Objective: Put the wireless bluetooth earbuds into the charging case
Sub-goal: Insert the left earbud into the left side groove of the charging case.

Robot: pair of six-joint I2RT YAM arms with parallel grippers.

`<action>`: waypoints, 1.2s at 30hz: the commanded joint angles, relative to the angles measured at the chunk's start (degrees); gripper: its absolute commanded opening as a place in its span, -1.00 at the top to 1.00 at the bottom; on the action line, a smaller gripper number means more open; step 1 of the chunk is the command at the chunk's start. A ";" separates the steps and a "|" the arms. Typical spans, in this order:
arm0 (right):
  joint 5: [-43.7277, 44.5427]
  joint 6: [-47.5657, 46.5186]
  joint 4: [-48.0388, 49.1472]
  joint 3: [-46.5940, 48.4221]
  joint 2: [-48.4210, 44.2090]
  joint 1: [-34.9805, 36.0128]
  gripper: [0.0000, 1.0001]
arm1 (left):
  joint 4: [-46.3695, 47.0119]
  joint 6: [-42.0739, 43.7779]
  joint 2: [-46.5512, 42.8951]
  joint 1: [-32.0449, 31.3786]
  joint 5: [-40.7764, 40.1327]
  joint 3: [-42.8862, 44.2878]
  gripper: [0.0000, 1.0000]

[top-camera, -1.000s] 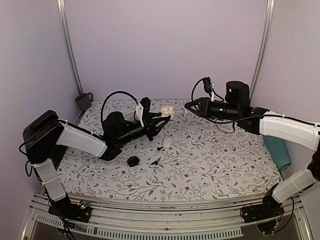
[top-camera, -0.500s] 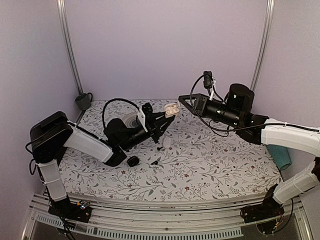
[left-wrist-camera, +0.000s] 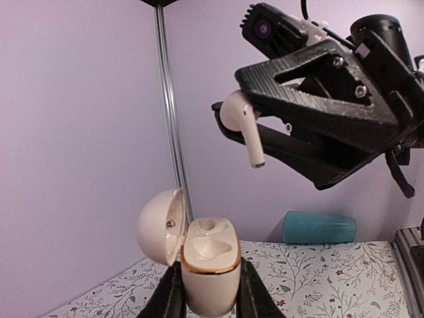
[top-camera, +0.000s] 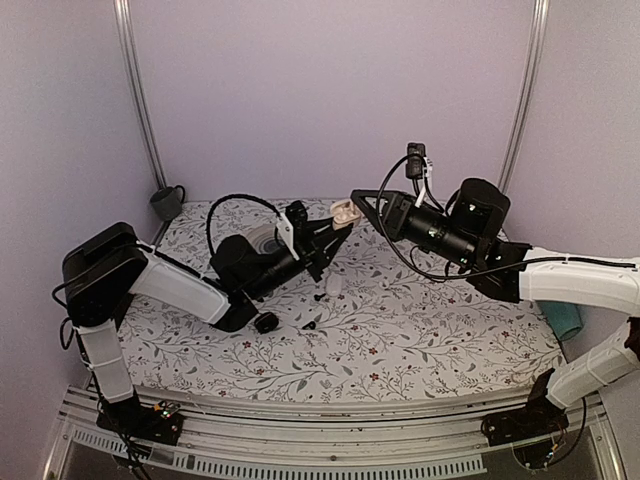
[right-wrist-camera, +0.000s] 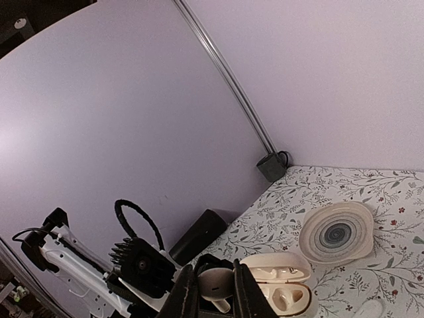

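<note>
Both arms have moved closer, so the right gripper [top-camera: 357,197], pinching one white earbud [left-wrist-camera: 240,124], now hangs just above the open case [left-wrist-camera: 209,262] squeezed in the left gripper [top-camera: 326,228], up near the table [top-camera: 420,340]'s far edge; a crooked push could drop it.

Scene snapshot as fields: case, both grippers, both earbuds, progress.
charging case: lid open, held off the table, no earbud seen seated in it
left gripper: shut on charging case
held earbud: just above the case, stem toward it, not touching
right gripper: shut on held earbud
second earbud: lying on table, near black bits
progress: neither earbud inserted yet
</note>
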 commanded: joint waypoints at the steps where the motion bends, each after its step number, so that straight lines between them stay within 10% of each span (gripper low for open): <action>1: 2.64 -1.89 3.61 -0.96 1.36 1.49 0.64 | 0.57 -0.30 1.13 -1.35 -1.26 1.89 1.00; 36: 4.92 -3.31 10.63 -5.97 2.70 1.98 0.64 | -6.94 0.43 -1.58 -4.63 -5.25 1.96 1.00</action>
